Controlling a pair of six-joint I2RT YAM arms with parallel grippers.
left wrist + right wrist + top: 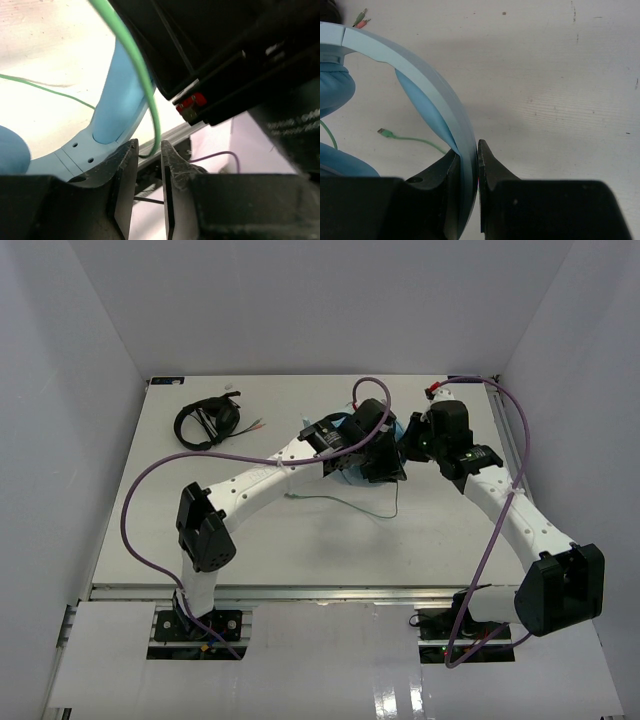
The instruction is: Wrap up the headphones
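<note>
- and here at the near edge of the table (300, 550), both arm bases are seen bolted side by side, the arms reaching in toward the table's middle.
- on the table's near half, a loose run of the pale green cable (350, 507) is laid out flat, with its plug (382, 132) resting on the surface.
- over the table's middle, the headphones (312, 430) are found: light blue, the headband (427, 90) arched, one blue ear cup (334, 90) seen at its end.
- the right gripper (468, 162) is clamped tight on the headband, which is pinched edge-on between both fingers.
- the left gripper (147, 162) is held just beside the headband, jaws parted by a narrow gap. the cable is draped down past the fingertips and nothing is pinched.
- at the table's far left, black headphones (207, 423) are seen lying, well apart from the action.
</note>
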